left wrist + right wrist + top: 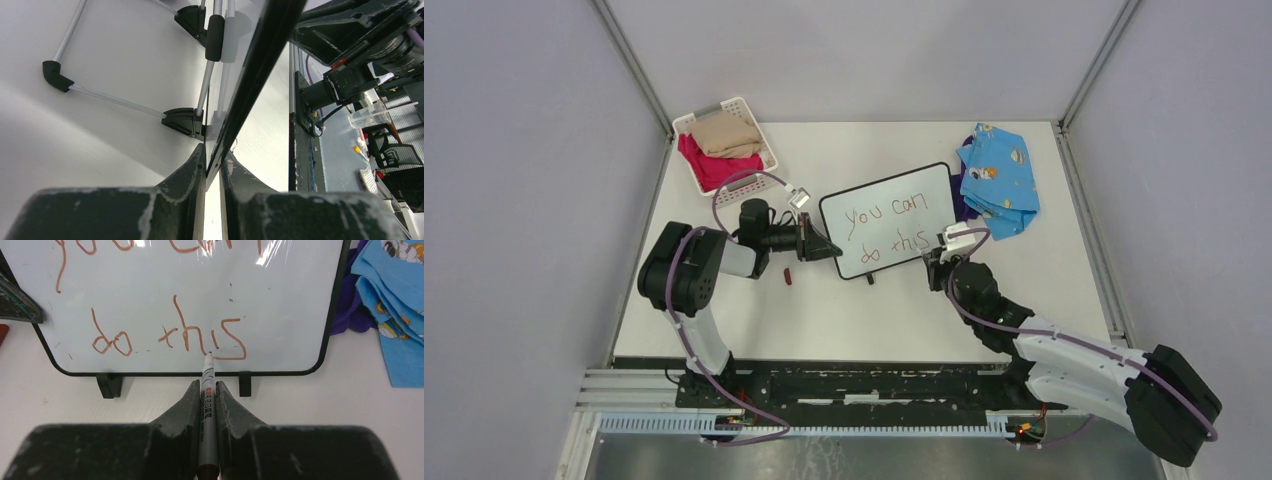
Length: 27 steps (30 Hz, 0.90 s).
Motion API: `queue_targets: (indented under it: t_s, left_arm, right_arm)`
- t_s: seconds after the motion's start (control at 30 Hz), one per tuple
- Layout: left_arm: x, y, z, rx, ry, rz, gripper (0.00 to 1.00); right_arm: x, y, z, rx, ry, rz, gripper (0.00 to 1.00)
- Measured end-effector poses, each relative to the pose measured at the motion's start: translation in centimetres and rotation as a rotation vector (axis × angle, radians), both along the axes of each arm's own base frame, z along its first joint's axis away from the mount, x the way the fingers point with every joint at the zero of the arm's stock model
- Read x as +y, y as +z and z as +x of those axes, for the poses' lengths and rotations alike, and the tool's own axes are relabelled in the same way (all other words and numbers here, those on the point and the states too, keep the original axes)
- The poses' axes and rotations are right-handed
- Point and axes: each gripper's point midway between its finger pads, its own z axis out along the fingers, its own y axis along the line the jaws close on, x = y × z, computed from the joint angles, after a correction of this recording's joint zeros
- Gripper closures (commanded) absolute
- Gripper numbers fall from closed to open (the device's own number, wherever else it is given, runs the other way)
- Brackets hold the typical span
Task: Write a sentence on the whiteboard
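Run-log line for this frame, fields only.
left gripper: shut on whiteboard edge | right gripper: shut on marker, tip by final s | whiteboard: reads "you can do this" | stage: sentence looks complete

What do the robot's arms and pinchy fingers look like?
Both the left arm and right arm have chunky black joints joined by white shells. A thin purple cable runs along each one. The left gripper and right gripper each have two dark wedge-shaped fingers, scuffed whitish along the edges.
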Motion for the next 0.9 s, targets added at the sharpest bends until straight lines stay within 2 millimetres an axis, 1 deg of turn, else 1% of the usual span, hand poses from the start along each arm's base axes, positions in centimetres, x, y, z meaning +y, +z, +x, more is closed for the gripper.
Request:
queue_targets:
  t_s: [0.27,0.5,0.7,0.8,0.9]
  left_arm:
    - [0.0,0.0,0.0,0.010,-0.001,0.003,0.98]
    - [0.0,0.0,0.0,0.001,-0.004,0.007,0.98]
    - [0.0,0.0,0.0,0.005,-0.004,0.010,0.98]
    - [0.0,0.0,0.0,0.007,-0.005,0.010,0.98]
    - [0.0,-0.1,0.0,0.006,-0.005,0.011,0.98]
  right_arm:
    - [-0.7,3.0,-0.7,-0.061,0.001,0.060,1.00]
    - [-1.1,4.3,-0.9,-0.094,0.005,0.053,1.00]
    - [-0.3,5.9,0.0,-0.115,0.009,0.047,1.00]
    - [0.2,6.2,0.5,-0.116,0.011,0.046,1.00]
    - [0.6,6.0,0.9,-0.107,0.012,0.039,1.00]
